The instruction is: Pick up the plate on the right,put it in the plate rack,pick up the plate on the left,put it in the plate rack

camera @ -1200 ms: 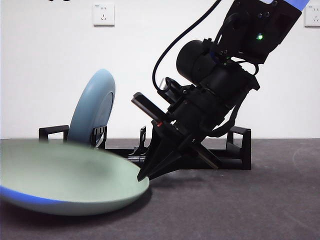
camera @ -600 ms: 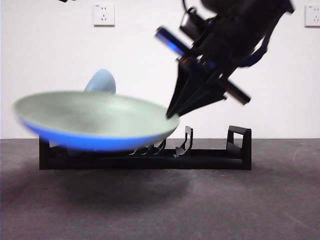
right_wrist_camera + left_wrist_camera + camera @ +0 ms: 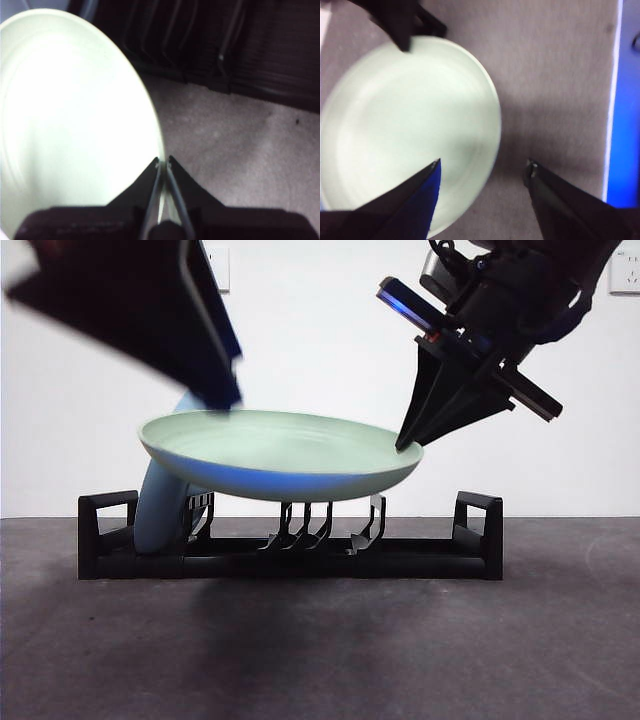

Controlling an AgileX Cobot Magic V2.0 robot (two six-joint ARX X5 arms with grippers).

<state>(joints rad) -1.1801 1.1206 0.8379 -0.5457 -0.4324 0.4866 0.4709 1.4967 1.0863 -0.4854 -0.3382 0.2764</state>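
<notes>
Right hand [image 3: 408, 443] is pinched on the rim of the pale green plate [image 3: 280, 453] at its 3 o'clock edge; we carry it level in the air in front of the plate rack [image 3: 290, 545], clear of the worktop [image 3: 560, 640]. Left hand [image 3: 482, 170] is spread wide over the plate's far rim, one jaw above the dish and one off its edge. A light blue plate [image 3: 165, 510] already stands in the rack at 9 o'clock. We judge the green plate rigid, glazed and slippery, breakable; a single rim pinch invites pivoting, so a second hold on the opposite rim helps.
</notes>
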